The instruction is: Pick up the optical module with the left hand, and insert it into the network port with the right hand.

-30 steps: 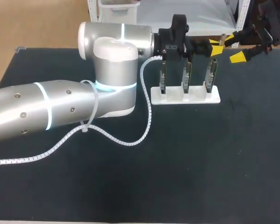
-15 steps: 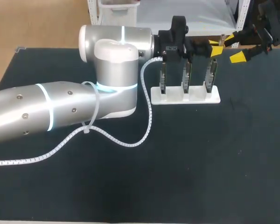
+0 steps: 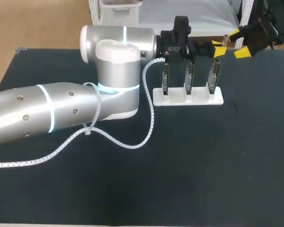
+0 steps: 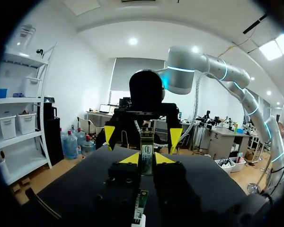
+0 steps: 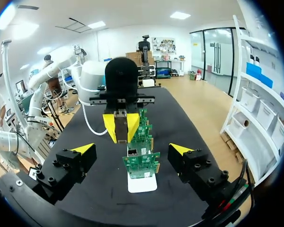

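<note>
Above the black table (image 3: pixel 189 165), left jaws clamp the half-hidden optical module (image 4: pixel 146 152).

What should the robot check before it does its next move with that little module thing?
1. The left jaws hold the optical module: ok, pinched from both sides.
2. The right jaws are open: ok, wide apart.
3. The right jaws face the module: ok, it is roughly ahead of them.
4. The right jaws reach the module: not ok, a gap shows.
5. The network cards are upright in the white stand: ok.
6. A network port is free: cannot tell.
</note>
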`<state>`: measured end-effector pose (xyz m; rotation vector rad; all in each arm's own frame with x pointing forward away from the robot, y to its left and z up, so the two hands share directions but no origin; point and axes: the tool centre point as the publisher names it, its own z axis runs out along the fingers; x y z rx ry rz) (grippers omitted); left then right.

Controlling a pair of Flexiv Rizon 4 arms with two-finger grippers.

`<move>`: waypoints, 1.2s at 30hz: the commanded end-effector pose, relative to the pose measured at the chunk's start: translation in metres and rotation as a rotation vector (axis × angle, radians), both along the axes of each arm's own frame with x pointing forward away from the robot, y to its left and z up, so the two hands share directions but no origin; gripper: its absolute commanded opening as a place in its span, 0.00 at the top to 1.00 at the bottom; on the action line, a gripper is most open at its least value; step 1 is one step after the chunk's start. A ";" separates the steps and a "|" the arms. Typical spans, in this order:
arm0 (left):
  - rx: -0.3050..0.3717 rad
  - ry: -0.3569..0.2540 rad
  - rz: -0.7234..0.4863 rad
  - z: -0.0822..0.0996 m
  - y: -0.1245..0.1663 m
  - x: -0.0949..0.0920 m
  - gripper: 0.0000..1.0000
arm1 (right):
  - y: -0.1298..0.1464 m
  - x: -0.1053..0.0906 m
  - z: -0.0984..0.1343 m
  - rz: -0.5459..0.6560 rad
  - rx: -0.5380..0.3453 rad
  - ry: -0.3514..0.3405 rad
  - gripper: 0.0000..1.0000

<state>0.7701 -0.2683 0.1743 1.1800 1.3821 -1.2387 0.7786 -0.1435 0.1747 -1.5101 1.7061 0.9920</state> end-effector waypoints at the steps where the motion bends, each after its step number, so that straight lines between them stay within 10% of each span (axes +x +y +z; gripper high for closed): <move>1: -0.004 -0.002 0.000 -0.001 -0.001 0.001 1.00 | 0.004 -0.010 0.011 -0.005 -0.004 -0.011 0.00; 35: -0.004 -0.002 0.000 -0.001 -0.001 0.001 1.00 | 0.027 -0.003 0.029 0.073 0.052 -0.018 0.00; 36: -0.004 -0.002 0.000 -0.001 -0.001 0.001 1.00 | 0.027 -0.003 0.029 0.073 0.052 -0.018 0.45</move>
